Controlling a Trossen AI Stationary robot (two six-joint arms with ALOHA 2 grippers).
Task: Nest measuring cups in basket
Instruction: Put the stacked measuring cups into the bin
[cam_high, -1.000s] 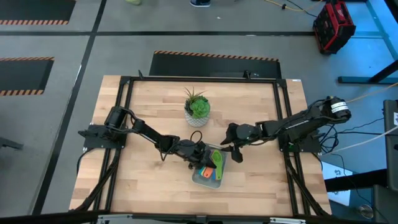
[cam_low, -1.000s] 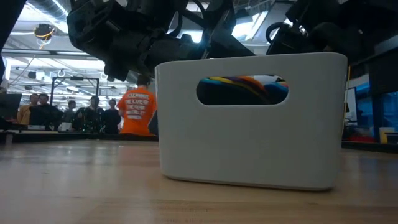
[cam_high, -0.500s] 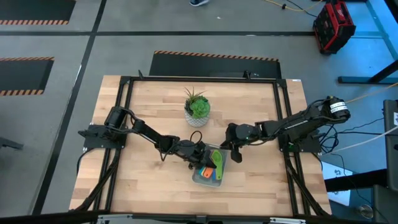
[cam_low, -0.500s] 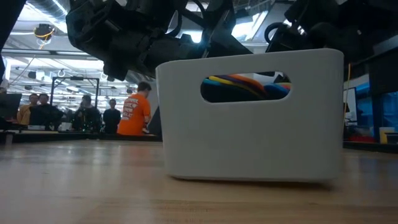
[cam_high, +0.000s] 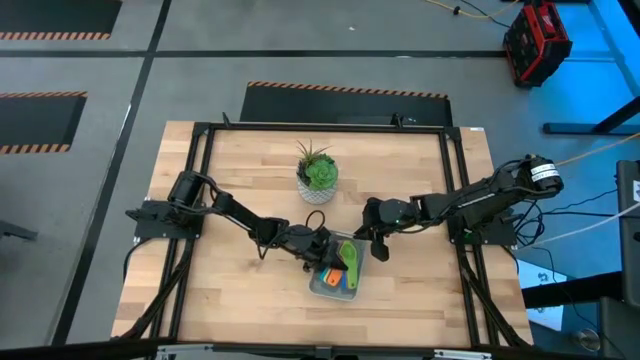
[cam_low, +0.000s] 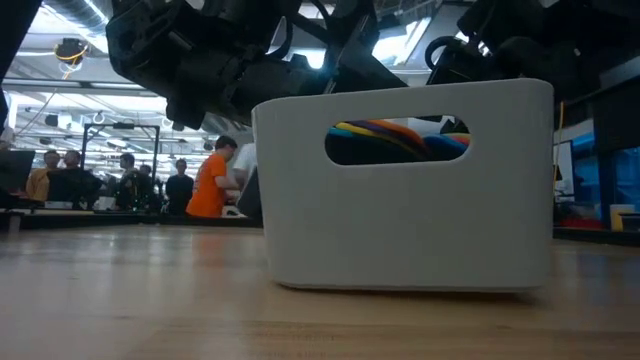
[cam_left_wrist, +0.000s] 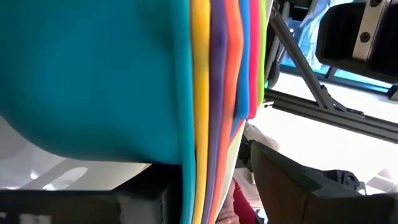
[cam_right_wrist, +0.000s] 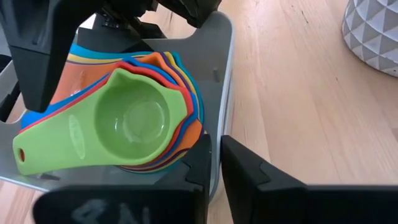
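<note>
basket (cam_high: 335, 285) sits lower centre of high view on desk (cam_high: 250, 170), just below potted plant (cam_high: 317, 172). measuring cups (cam_right_wrist: 134, 124) nested in one stack inside basket – green cup on top, handle toward frame's lower left, orange-red, blue, teal rims beneath. left gripper (cam_high: 318, 246) at basket's upper-left edge, touching stack; cannot tell if clenched. right gripper (cam_right_wrist: 214, 155) at basket's rim, fingers close together, nearly clenched – apparently grasping the rim. people stand in room behind.

Both claws meet at the basket (cam_high: 318, 286); cups (cam_high: 343, 265) apparently stacked inside.
</note>
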